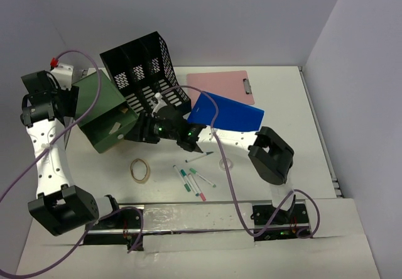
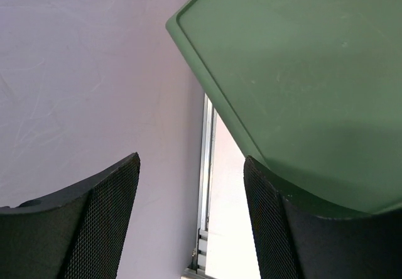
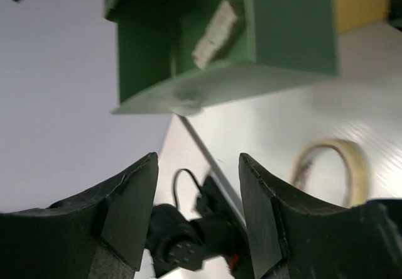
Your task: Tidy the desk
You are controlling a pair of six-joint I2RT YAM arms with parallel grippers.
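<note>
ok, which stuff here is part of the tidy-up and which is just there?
Job: desk, green box, black mesh rack, pink clipboard, blue folder, tape roll, pens.
Just there: purple cables, mounting rail.

The left arm [image 1: 49, 159] and right arm [image 1: 235, 139] have white links and black joints. Purple cables [image 1: 80, 51] loop off them. Black fingers [image 2: 100, 229] carry a mesh texture.

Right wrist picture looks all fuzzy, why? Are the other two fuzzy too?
Right wrist view: yes, the green box and tape roll are blurred, probably because the arm is moving. Left wrist view: the box's side is sharp, shaded along its lower edge; the gap beside it glares white. Top view: crisp, evenly lit, soft shadows only.
</note>
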